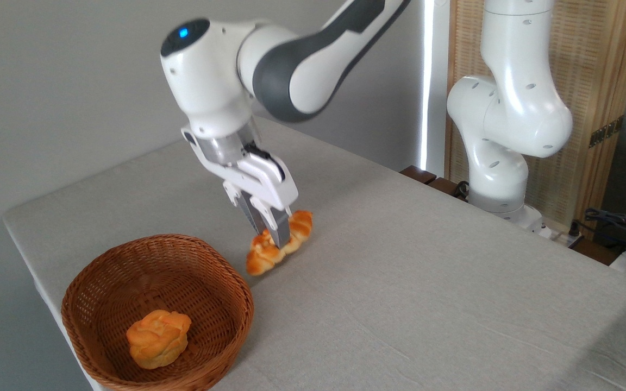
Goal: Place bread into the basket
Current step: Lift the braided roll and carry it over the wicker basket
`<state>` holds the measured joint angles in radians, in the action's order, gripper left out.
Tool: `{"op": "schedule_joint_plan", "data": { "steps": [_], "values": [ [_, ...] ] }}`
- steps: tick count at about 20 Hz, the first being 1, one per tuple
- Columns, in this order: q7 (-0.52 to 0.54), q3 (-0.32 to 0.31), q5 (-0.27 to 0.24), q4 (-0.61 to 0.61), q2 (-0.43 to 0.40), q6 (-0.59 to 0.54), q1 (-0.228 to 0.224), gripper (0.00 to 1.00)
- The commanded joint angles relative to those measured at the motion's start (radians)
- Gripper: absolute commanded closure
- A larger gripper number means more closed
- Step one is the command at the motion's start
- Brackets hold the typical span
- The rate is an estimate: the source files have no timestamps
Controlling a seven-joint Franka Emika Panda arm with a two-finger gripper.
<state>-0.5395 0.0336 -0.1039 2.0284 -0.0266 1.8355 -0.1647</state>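
Note:
The bread (pixel 259 260) is a braided golden loaf lying aslant on the grey table, just right of the basket's far rim. My gripper (pixel 270 241) comes down on its middle with one finger on each side, and the fingers look shut on the loaf. Both tapered ends stick out past the fingers. I cannot tell whether the loaf rests on the cloth or is slightly lifted. The reddish-brown wicker basket (pixel 107 258) stands at the table's front left corner.
A round orange knotted bun (pixel 158 338) lies inside the basket near its front. The arm's white base (pixel 500 179) stands at the table's far right edge, with cables (pixel 617 222) behind it. The table edge runs close to the basket's left side.

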Motion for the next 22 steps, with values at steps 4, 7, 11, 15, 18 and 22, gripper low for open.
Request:
{"op": "schedule_joint_plan", "data": {
  "steps": [4, 7, 11, 15, 18, 22],
  "values": [
    [-0.013, 0.014, -0.002, -0.134, -0.055, 0.017, 0.001, 0.55],
    [-0.01, 0.002, -0.005, -0.143, -0.045, 0.192, 0.004, 0.54],
    [0.044, 0.0, -0.004, -0.143, -0.007, 0.396, 0.011, 0.47],
    [0.209, -0.003, 0.001, -0.142, 0.01, 0.452, 0.019, 0.47],
    [0.248, -0.003, 0.006, -0.14, 0.028, 0.462, 0.043, 0.45],
    [0.294, -0.003, 0.006, -0.139, 0.071, 0.539, 0.063, 0.23]
  ]
}}
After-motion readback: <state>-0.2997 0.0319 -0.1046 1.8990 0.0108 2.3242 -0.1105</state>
